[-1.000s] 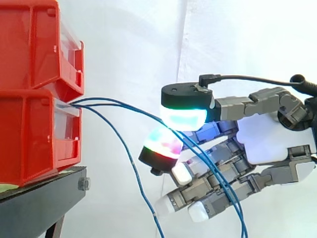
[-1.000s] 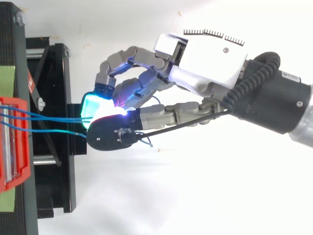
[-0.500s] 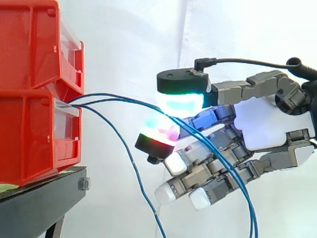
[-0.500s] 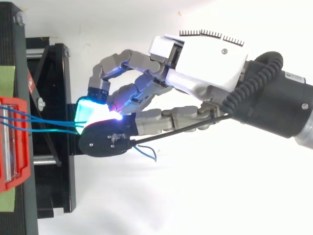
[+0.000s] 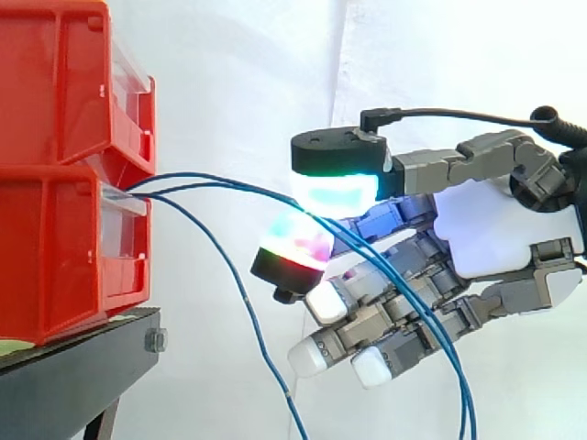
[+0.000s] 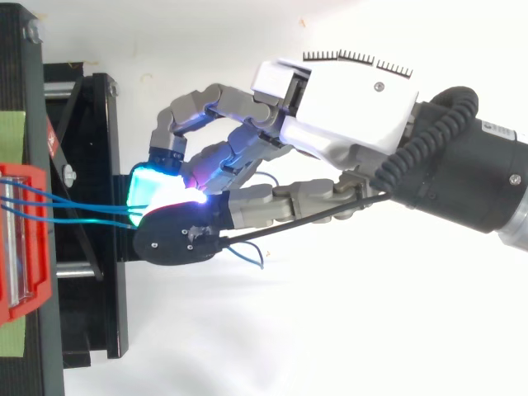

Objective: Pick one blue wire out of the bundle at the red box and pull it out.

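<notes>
**Blue wires (image 5: 220,186) pinched just off the red box (image 5: 55,257)**

The blue wires leave the front of the lower red box, above the black stand's (image 5: 73,371) edge, and arc right into the hand (image 5: 491,247). Two glowing pads (image 5: 335,191) press together on them. The other fingers curl loosely beneath. The hand reaches level, fingertips toward the box.

Backdrop: I see a white curtain (image 5: 248,92), one vertical fold.
Furniture: black stand (image 5: 64,380) at my lower left.
Light: bright, even.
</notes>
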Robot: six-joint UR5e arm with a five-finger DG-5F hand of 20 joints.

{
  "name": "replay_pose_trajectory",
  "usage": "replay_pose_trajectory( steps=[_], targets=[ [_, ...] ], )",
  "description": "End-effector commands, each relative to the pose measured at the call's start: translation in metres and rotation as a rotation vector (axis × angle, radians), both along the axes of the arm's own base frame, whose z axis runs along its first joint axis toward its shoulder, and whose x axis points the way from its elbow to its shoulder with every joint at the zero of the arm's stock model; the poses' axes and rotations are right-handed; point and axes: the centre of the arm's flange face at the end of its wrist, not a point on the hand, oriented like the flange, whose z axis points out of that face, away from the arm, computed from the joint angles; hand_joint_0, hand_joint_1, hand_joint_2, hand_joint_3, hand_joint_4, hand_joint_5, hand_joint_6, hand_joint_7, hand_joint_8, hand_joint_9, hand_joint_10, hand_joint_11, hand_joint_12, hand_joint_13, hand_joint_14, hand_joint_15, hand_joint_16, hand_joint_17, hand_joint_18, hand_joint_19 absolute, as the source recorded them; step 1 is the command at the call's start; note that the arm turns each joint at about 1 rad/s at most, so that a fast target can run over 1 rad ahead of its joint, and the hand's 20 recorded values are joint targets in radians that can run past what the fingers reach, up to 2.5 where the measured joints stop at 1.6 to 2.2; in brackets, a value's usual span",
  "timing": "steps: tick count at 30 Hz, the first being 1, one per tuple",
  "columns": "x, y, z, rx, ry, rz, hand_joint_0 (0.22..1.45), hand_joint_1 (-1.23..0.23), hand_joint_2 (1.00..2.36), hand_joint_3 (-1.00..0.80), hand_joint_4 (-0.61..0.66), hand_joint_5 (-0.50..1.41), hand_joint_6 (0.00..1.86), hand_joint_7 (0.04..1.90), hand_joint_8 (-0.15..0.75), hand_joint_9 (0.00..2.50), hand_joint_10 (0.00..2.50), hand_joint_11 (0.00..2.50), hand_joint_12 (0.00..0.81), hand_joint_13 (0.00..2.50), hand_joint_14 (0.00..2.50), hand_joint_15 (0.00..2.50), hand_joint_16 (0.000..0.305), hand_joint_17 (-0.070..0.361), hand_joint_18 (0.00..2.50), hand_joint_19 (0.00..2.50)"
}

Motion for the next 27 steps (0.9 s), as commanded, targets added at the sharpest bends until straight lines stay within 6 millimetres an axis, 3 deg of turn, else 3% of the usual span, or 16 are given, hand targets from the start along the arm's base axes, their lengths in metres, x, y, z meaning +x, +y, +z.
replay_pose_trajectory(
  steps=[1,4,7,8,11,20,23,27],
  targets=[
    [-0.0001,0.0000,-0.0003,0.000,0.001,0.000,0.60,-0.76,1.02,-0.07,0.08,-0.17,0.88,1.03,0.340,0.91,0.01,0.52,0.427,0.73,0.01,0.29,0.055,0.125,0.75,0.44],
    [-0.0001,0.0000,-0.0003,0.000,0.001,0.000,0.64,-0.82,1.02,-0.06,0.04,-0.19,0.90,0.99,0.329,0.88,0.01,0.58,0.415,0.71,0.01,0.30,0.052,0.117,0.73,0.44],
    [0.0002,0.0000,0.0004,0.001,-0.001,0.000,0.63,-0.83,1.02,-0.21,0.16,-0.19,0.88,0.92,0.318,0.87,0.02,0.57,0.404,0.71,0.01,0.31,0.050,0.112,0.71,0.45],
    [0.0002,0.0000,0.0004,0.001,-0.001,0.000,0.61,-0.81,1.01,-0.34,0.18,-0.17,0.86,1.04,0.320,0.88,0.01,0.50,0.401,0.71,0.01,0.29,0.049,0.111,0.71,0.46],
    [0.0002,0.0000,0.0004,0.001,-0.001,0.000,0.59,-0.74,1.00,-0.43,0.17,-0.14,0.83,1.12,0.301,0.91,0.01,0.39,0.391,0.72,0.01,0.27,0.049,0.110,0.71,0.47],
    [0.0002,0.0000,0.0004,0.002,-0.001,0.000,0.66,-0.87,1.02,-0.15,0.03,-0.15,0.90,1.30,0.319,0.89,0.01,0.47,0.401,0.73,0.01,0.30,0.047,0.107,0.74,0.44],
    [0.0006,0.0001,0.0017,0.002,-0.003,0.000,0.62,-0.82,1.02,-0.20,0.08,-0.15,0.91,1.19,0.318,0.91,0.01,0.44,0.398,0.74,0.01,0.29,0.048,0.108,0.74,0.46],
    [0.0009,0.0002,0.0039,0.002,-0.001,0.000,0.59,-0.77,1.01,-0.28,0.15,-0.14,0.88,1.18,0.306,0.92,0.01,0.35,0.396,0.73,0.01,0.28,0.049,0.109,0.72,0.48]
  ],
)
